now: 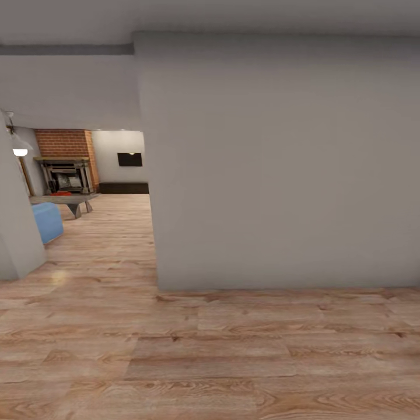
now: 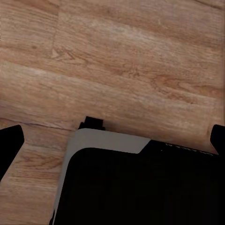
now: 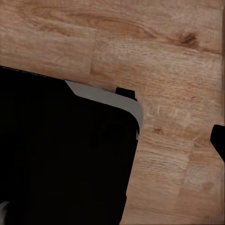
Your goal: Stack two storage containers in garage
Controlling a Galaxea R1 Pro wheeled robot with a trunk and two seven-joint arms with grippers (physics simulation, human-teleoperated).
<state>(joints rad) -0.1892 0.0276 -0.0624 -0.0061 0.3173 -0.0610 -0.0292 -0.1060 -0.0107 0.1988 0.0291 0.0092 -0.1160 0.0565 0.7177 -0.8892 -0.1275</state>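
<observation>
1. I'm parked in a wood-floored hallway facing a big grey wall (image 1: pixel 280 163) dead ahead. The living room (image 1: pixel 87 175) opens past the wall's left corner: brick fireplace (image 1: pixel 64 160), low grey bench (image 1: pixel 67 201), blue sofa (image 1: pixel 46 220), wall TV (image 1: pixel 129 159).

2. Storage containers: can't pick them out for sure. There's a small reddish patch on the bench, too small to call.

3. Risks, my read:
 - Driving fwd w/o turning left = base hits the wall.
 - Cutting the turn tight = base or right arm clips the wall corner (image 1: pixel 153 245).
 - Left side is narrow too; a second grey wall edge (image 1: pixel 17 233) sits there, so a wide swing could scrape it.

4. Left hand (image 2: pixel 112 140): dark fingertips (image 2: pixel 10 143) sit at both edges of the left wrist view, well apart, nothing between them, so released & empty.

5. Right hand: one dark fingertip (image 3: pixel 218 138) at the frame edge; can't tell if it's released or clenched.

6. View differences: head cam gives the route & room, no floor near the base. Wrist cams give wood planks (image 2: pixel 122 61) and the robot's black base (image 2: pixel 140 187) w/ grey trim, no doorway.
</observation>
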